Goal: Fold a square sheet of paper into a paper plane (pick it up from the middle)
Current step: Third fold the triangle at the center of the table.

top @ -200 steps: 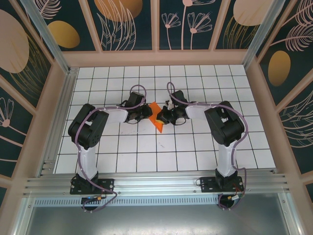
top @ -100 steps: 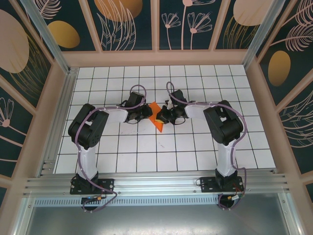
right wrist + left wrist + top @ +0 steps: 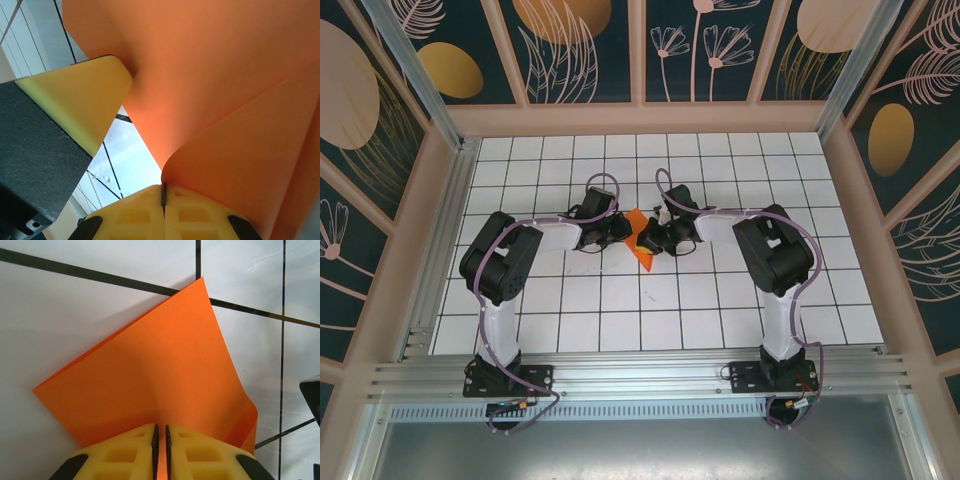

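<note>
The square sheet of paper point(image 3: 642, 252) is bright orange and folded over on itself, lying on the white grid table between both grippers. My left gripper point(image 3: 623, 232) is part open over its left side. In the left wrist view the yellow fingers point(image 3: 125, 450) rest slightly apart over the sheet point(image 3: 160, 365) at its near edge. My right gripper point(image 3: 654, 238) is shut on the right side. In the right wrist view the sheet point(image 3: 225, 90) curls up out of the closed gripper point(image 3: 163, 194), and the left gripper's yellow finger point(image 3: 80, 105) presses the paper. The paper plane is not finished yet.
White grid table point(image 3: 650, 310) with black lines, walled by a wooden frame point(image 3: 650, 118) at the back and sides. An aluminium rail point(image 3: 640, 368) carries both arm bases at the near edge. Both arms bend inward toward the table's middle.
The right gripper has shifted slightly left, toward the left gripper, bending the paper between them a little more. The left arm has held still. Both grippers' openings are unchanged.
</note>
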### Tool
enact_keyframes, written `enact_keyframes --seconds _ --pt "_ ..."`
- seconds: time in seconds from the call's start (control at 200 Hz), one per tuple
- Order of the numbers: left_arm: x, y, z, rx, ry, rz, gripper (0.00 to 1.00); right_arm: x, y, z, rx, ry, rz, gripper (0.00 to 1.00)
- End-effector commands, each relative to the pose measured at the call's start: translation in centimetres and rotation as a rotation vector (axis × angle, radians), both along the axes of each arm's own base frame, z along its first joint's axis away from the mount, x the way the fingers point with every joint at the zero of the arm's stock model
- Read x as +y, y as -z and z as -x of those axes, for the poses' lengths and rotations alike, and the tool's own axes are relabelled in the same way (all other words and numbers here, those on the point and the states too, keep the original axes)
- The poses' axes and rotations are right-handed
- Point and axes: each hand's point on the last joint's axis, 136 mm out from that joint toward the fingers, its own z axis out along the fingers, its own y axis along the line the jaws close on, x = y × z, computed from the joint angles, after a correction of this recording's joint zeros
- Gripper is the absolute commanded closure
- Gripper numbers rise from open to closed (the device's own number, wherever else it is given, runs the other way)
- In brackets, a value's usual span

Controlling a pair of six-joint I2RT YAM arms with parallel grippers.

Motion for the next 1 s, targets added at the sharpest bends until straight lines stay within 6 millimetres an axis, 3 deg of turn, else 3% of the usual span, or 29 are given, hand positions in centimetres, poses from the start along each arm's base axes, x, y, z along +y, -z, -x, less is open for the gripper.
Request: enact_keyframes --seconds 0.0,0.891,0.996 --pt "0.2 2.0 1.2 0.059 0.024 -0.022 0.85 0.0 1.0 0.2 0.011 -0.022 0.031 0.94" --pt "0.2 2.2 1.4 0.064 0.025 -0.021 0.85 -0.7 1.8 -0.1 0.016 0.023 0.066 0.95" --pt "0.2 2.1 1.4 0.063 0.026 -0.021 0.85 -0.8 2.2 0.0 0.024 0.024 0.077 0.88"
